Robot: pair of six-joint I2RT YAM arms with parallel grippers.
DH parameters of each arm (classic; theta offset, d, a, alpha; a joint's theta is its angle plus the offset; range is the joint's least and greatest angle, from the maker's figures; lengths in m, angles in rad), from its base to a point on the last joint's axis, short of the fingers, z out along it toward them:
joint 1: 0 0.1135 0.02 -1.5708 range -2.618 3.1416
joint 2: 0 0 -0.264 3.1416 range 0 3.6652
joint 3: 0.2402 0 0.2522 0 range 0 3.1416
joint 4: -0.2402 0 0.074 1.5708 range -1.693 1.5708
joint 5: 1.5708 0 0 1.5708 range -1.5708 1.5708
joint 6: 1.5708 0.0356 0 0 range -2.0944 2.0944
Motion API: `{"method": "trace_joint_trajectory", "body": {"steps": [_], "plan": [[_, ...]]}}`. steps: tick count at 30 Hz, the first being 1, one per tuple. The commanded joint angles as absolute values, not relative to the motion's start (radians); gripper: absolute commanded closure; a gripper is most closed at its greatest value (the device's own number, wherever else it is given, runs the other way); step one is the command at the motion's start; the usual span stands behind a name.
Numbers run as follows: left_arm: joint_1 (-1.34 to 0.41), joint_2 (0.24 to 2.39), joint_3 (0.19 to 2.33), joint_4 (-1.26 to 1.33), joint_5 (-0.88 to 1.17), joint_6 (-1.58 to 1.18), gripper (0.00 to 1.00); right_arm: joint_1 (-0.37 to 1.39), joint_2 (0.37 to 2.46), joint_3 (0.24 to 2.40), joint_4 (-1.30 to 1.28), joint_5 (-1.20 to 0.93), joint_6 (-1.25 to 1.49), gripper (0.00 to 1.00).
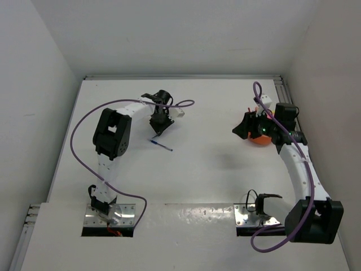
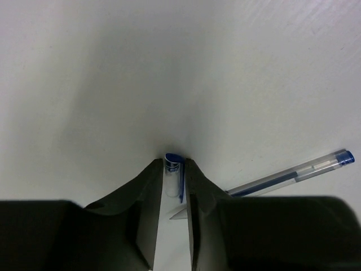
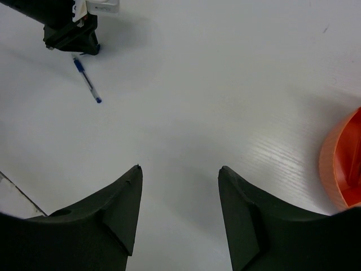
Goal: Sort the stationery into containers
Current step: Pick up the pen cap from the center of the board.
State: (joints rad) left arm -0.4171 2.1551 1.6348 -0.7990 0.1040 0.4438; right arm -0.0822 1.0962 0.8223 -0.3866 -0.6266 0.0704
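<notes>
From above: the left hand [image 1: 159,123] is down at the worktop [image 1: 197,180], with 1 blue pen [image 1: 162,145] lying slantwise just on its near side. The orange bowl [image 1: 260,139] is well off to the right, beside the right hand [image 1: 243,129]. Left wrist: its fingers [image 2: 144,203] clench a blue-capped pen end [image 2: 172,172]. Right wrist: that hand is released and empty.

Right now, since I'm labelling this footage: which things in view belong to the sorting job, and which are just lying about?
Job: blue pen, orange bowl, left fingers closed on the pen, right fingers open.
Just there: purple cables, base plates.
</notes>
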Motion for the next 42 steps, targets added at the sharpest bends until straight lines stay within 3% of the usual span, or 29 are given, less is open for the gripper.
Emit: {"method": "trace_joint_trajectory", "body": {"steps": [1, 4, 10, 13, 17, 19, 21, 26, 33, 42], "plan": [[-0.405, 2.209, 1.647, -0.854, 0.126, 0.456, 0.74, -0.074, 1.098, 0.867, -0.371, -0.623, 0.048, 0.45], [-0.400, 2.203, 1.661, -0.859, 0.173, 0.462, 0.87, -0.058, 1.100, 0.871, -0.377, -0.627, 0.041, 0.46], [-0.348, 2.073, 1.680, -0.805, 0.410, 0.407, 1.00, -0.009, 1.112, 0.906, -0.367, -0.630, 0.063, 0.48], [-0.299, 1.932, 1.677, -0.724, 0.568, 0.269, 1.00, 0.043, 1.121, 0.936, -0.342, -0.649, 0.135, 0.48], [-0.243, 1.729, 1.568, -0.450, 0.768, -0.057, 1.00, 0.074, 1.120, 0.954, -0.234, -0.709, 0.294, 0.53], [-0.226, 1.602, 1.434, -0.144, 0.836, -0.320, 1.00, 0.096, 1.100, 0.931, -0.079, -0.718, 0.382, 0.55], [-0.221, 1.537, 1.359, 0.130, 0.839, -0.469, 1.00, 0.121, 1.089, 0.917, 0.086, -0.718, 0.498, 0.56], [-0.238, 1.471, 1.304, 0.291, 0.845, -0.748, 1.00, 0.241, 1.178, 1.043, 0.144, -0.698, 0.624, 0.56], [-0.285, 1.428, 1.262, 0.311, 0.818, -0.845, 1.00, 0.357, 1.292, 1.183, 0.169, -0.707, 0.695, 0.54], [-0.322, 1.417, 1.267, 0.282, 0.785, -0.871, 1.00, 0.477, 1.367, 1.276, -0.023, -0.580, 0.508, 0.51]]}}
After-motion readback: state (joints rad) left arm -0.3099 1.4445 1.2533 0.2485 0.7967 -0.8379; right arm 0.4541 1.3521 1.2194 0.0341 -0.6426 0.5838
